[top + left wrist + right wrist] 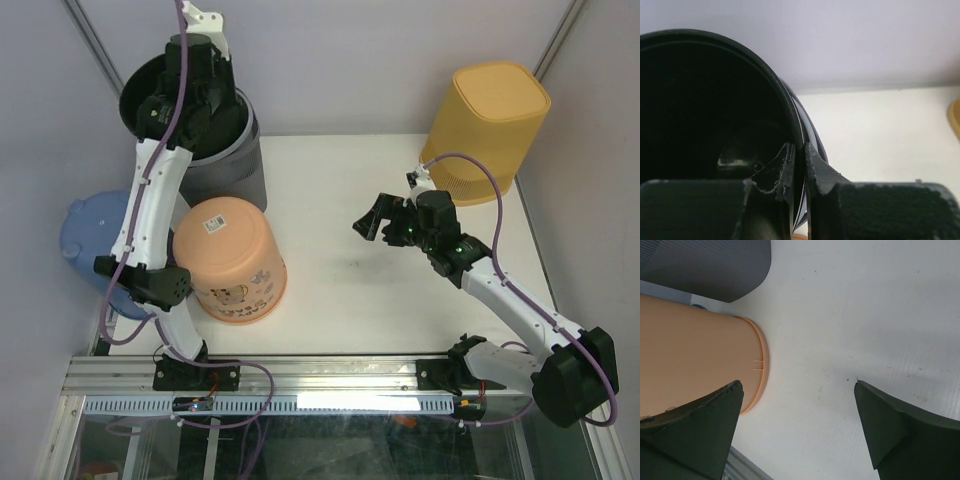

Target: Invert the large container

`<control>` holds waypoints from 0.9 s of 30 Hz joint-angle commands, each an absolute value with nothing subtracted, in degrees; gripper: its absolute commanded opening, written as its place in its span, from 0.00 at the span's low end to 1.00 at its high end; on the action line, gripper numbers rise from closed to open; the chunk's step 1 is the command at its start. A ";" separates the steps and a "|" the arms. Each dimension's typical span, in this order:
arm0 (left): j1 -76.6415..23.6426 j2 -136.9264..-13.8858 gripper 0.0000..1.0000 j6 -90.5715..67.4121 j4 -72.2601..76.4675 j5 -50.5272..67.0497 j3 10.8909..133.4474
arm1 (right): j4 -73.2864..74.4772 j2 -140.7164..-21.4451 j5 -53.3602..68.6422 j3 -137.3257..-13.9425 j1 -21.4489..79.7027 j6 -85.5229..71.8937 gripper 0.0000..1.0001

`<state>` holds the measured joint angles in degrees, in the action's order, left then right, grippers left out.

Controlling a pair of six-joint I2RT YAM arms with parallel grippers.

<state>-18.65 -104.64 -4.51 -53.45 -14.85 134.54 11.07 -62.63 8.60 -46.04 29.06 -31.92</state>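
Observation:
The large container is a dark grey ribbed bin (228, 165) with a black inside, standing at the back left with its mouth up. My left gripper (192, 72) is shut on the rim of a separate black bin, tilted and partly lifted out of it, one finger inside and one outside. In the left wrist view the thin rim (799, 131) runs between the fingers of the left gripper (800, 167), with the black interior (695, 105) to the left. My right gripper (383, 222) is open and empty above the middle of the table. In the right wrist view the right gripper (799, 407) frames bare table.
A peach bucket (230, 260) stands upside down just in front of the bin and also shows in the right wrist view (690, 352). A yellow container (488, 128) stands upside down at the back right. A blue container (92, 238) sits on the table at its left edge.

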 commanded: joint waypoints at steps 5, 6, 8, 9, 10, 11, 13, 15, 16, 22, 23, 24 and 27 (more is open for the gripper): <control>-19.63 -89.23 0.00 -0.17 -35.71 -14.59 141.02 | 7.61 -61.23 9.01 -45.60 28.92 -34.23 0.97; -19.72 -88.16 0.00 -0.28 -34.83 -13.91 140.74 | 7.52 -61.32 9.00 -45.54 28.94 -34.48 0.96; -19.98 -86.23 0.00 -0.82 -33.22 -12.24 140.27 | 7.18 -61.35 9.05 -45.53 28.98 -34.99 0.96; -19.98 -85.34 0.00 -1.13 -32.68 -11.28 140.22 | 7.05 -61.28 8.93 -45.57 28.92 -35.18 0.96; -20.01 -84.66 0.00 -1.59 -32.27 -10.20 140.27 | 7.03 -61.08 8.62 -45.58 28.92 -35.38 0.96; -19.98 -84.02 0.00 -1.97 -31.85 -8.70 140.20 | 7.08 -60.75 8.14 -45.59 28.92 -35.58 0.96; -20.03 -82.84 0.00 -3.11 -31.37 -5.90 140.27 | 7.23 -59.72 6.58 -45.89 28.96 -35.60 0.96; -20.08 -82.30 0.00 -4.45 -30.99 -3.05 140.27 | 8.46 -58.30 5.07 -46.78 28.97 -35.12 0.96; -20.02 -82.27 0.00 -5.44 -30.76 -1.31 140.27 | 9.52 -57.48 4.10 -47.50 28.92 -34.57 0.96; -20.10 -82.62 0.00 -14.83 -28.30 11.53 140.33 | 21.66 -50.08 -6.54 -56.28 28.86 -28.08 0.96; -20.07 -83.36 0.00 -16.74 -27.89 15.02 140.28 | 23.82 -48.43 -9.09 -58.15 28.83 -26.80 0.97; -20.09 -84.04 0.00 -18.70 -27.49 19.07 140.16 | 25.82 -46.77 -12.08 -60.04 28.83 -25.52 0.97; -20.37 -85.98 0.00 -22.47 -26.55 24.47 139.36 | 30.45 -40.78 -21.30 -65.11 28.84 -22.78 0.98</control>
<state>-19.55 -84.01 -14.55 -34.87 10.85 139.24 24.49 -48.82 -6.68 -56.97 29.02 -28.56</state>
